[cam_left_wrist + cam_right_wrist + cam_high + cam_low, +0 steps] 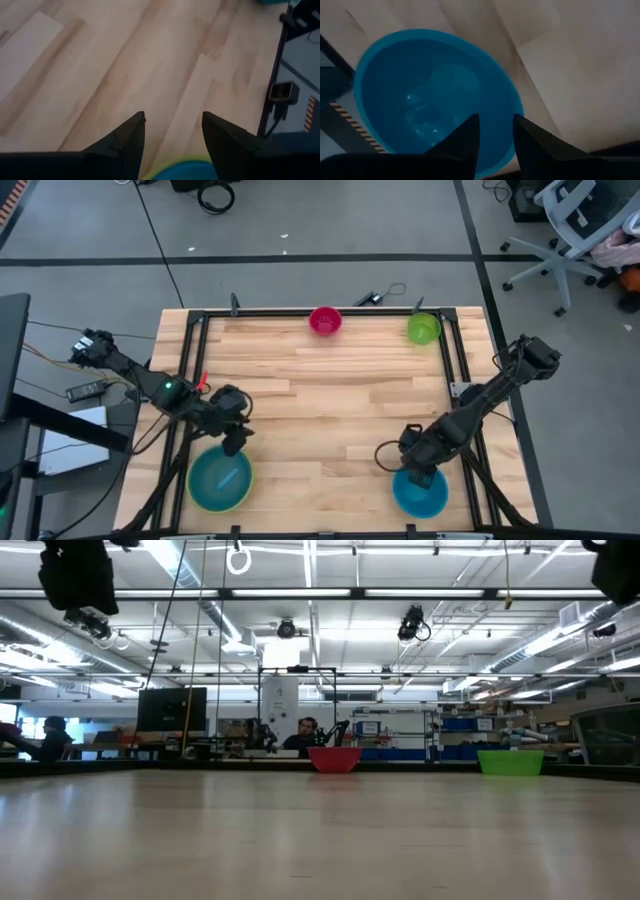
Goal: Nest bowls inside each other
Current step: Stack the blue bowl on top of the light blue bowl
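A light blue bowl [221, 478] sits inside a large lime green bowl [197, 498] at the table's near left. My left gripper [236, 444] hovers open just beyond that stack's far rim [186, 164], with bare wood between its fingers. A teal blue bowl [421, 493] rests on its base at the near right. My right gripper [495, 122] points down over its far rim [512, 150], open, one finger above the inside and one above the outside; no touch shows. A magenta-pink bowl [325, 320] and a small green bowl [423, 328] stand at the far edge.
A black metal frame [300, 313] runs around the tabletop, with posts by the far bowls. A small camera unit [283, 92] is clamped on the table's near rail. The wide middle of the wooden table [330, 400] holds nothing. People sit in the room beyond the far edge.
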